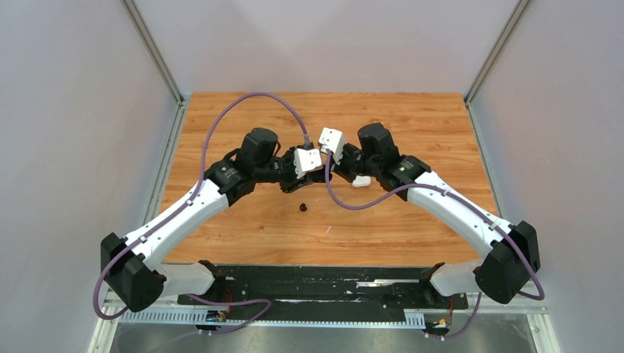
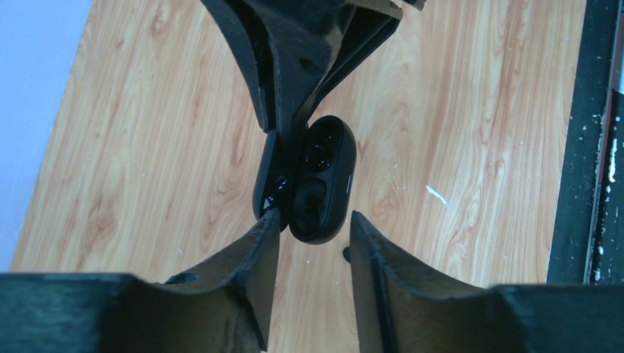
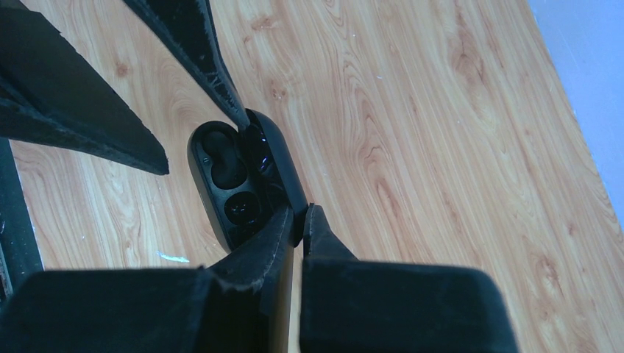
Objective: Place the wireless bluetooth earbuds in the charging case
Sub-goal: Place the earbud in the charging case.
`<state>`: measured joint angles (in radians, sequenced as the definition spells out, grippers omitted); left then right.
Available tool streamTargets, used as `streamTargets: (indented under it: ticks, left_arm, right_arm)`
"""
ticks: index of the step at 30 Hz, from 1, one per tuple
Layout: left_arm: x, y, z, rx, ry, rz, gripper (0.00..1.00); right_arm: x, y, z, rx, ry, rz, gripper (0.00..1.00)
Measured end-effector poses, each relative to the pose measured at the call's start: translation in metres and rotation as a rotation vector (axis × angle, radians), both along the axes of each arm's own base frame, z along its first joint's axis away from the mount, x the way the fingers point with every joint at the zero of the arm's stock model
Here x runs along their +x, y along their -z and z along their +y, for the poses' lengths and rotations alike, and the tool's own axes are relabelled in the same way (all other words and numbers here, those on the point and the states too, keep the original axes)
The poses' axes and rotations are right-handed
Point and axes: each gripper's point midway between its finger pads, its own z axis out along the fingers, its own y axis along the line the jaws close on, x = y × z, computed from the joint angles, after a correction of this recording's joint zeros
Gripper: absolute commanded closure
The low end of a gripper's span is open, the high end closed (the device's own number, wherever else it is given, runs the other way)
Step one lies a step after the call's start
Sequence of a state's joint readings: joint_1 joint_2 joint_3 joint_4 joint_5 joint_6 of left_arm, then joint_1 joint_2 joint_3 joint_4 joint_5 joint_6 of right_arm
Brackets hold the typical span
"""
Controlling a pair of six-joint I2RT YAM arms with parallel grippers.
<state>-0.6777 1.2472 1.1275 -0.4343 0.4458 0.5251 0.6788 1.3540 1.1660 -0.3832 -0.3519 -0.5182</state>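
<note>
An open black charging case (image 2: 318,184) hangs above the table between both grippers. My right gripper (image 3: 300,213) is shut on its lid (image 3: 281,165), at the middle of the table in the top view (image 1: 335,173). One socket holds a glossy black earbud (image 3: 239,208); the other socket (image 3: 224,165) is empty. My left gripper (image 2: 313,228) is open and empty, its fingers (image 2: 257,250) either side of the case's lower end, one tip against the lid. A loose black earbud (image 1: 302,207) lies on the table below, and is partly hidden in the left wrist view (image 2: 345,254). The white earbuds are not visible.
A white object (image 1: 360,181), possibly a white case, lies on the wooden table (image 1: 412,220) under my right wrist. A black rail (image 1: 324,283) runs along the near edge. Grey walls stand on both sides.
</note>
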Motion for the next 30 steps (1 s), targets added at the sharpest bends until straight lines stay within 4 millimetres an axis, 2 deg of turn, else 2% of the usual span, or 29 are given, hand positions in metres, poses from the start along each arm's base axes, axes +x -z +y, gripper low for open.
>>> streamTargets:
  ticks: [2,4,9,12,16,21,23,30]
  left_arm:
    - [-0.002,-0.005,0.004,-0.001,-0.011,-0.002,0.36]
    - [-0.004,-0.019,0.009,-0.011,-0.017,-0.016,0.31]
    - [-0.012,-0.076,0.027,-0.081,-0.028,-0.084,0.29]
    - [-0.019,-0.087,0.037,-0.111,-0.038,-0.084,0.30]
    - [-0.020,-0.070,0.035,-0.144,-0.066,0.068,0.35]
    - [-0.005,-0.026,0.015,-0.136,-0.118,0.322,0.38]
    - [-0.002,-0.015,0.011,-0.131,-0.134,0.382,0.40]
    - [-0.004,-0.004,0.001,-0.151,-0.133,0.490,0.47]
  right_arm:
    - [0.000,-0.002,0.001,0.002,-0.003,-0.009,1.00]
    - [0.001,-0.002,0.001,0.000,-0.007,-0.018,1.00]
    - [0.000,0.006,-0.002,-0.019,-0.019,-0.035,1.00]
    - [0.000,0.012,-0.004,-0.034,-0.027,-0.048,1.00]
    - [0.000,0.015,-0.006,-0.050,-0.048,-0.093,1.00]
    - [-0.003,0.009,-0.009,-0.054,-0.102,-0.196,1.00]
    - [-0.005,0.005,-0.009,-0.054,-0.122,-0.231,1.00]
    - [-0.004,-0.009,-0.005,-0.050,-0.180,-0.338,1.00]
